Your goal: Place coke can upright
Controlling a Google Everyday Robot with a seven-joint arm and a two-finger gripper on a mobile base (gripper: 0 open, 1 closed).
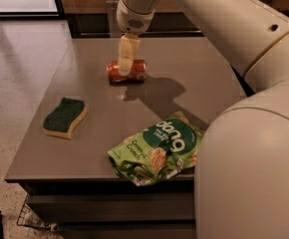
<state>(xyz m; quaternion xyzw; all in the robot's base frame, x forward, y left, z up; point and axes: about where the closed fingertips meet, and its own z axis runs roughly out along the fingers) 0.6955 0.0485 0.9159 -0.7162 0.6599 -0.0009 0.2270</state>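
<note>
Gripper [125, 68] hovering right at can [138, 71], can lying sideways on table [209, 59], not upright yet; can't tell if gripping.

White arm [224, 19], dark holes, cream gripper [125, 67] at coke can [138, 70]

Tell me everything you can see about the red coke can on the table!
The coke can is small, red-orange and shiny like metal, with pale marks on its side. It lies on its side, not upright, on the far part of the grey table, its ends pointing left and right. The gripper hangs over its middle and hides part of it; whether they touch cannot be told. Nothing else on the table touches it.
</note>
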